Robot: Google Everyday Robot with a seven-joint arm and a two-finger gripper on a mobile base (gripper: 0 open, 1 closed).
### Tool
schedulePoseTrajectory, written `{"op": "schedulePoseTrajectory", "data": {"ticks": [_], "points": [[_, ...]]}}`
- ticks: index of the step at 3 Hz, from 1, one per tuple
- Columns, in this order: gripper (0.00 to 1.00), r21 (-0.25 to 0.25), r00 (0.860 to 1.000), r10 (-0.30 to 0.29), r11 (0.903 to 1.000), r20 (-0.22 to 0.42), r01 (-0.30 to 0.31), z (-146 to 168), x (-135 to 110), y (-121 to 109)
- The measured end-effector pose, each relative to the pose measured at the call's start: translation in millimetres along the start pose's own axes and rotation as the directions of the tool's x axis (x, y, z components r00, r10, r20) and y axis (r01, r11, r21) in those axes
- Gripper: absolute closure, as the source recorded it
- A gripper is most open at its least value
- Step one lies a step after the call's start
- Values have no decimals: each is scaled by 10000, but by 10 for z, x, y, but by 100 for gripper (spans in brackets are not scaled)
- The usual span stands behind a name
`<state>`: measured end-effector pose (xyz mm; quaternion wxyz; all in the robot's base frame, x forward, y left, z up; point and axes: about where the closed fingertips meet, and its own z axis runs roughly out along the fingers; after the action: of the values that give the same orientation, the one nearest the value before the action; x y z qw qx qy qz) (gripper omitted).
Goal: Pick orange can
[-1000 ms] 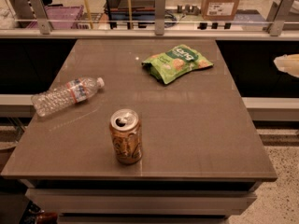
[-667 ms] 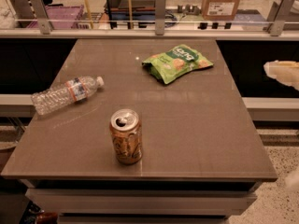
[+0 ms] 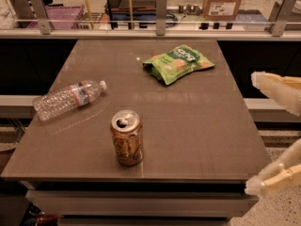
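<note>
near the front edge of the surface, the orange can stands upright, apart from the lying water bottle and the green snack bag. off the right side hangs the tool, fingers spread wide, well away from the can. a low sideways approach could tip the light can or push it over the edge. the frame cuts off the arm.

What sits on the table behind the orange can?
Behind the orange can: a water bottle on its side, left, and a green snack bag farther back. Neither is covered. The end effector, open, is right of the table.
</note>
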<state>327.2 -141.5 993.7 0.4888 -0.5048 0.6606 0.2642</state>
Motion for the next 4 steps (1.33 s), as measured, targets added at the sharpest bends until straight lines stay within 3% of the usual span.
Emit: {"op": "schedulePoseTrajectory", "data": {"ticks": [1, 3, 4], "points": [[0, 720, 9994, 331, 9969, -111, -322, 144, 96, -131], [0, 510, 9998, 144, 9986, 121, -150, 242, 99, -127], [0, 43, 9993, 20, 10000, 372, -21, 470, 134, -100]]}}
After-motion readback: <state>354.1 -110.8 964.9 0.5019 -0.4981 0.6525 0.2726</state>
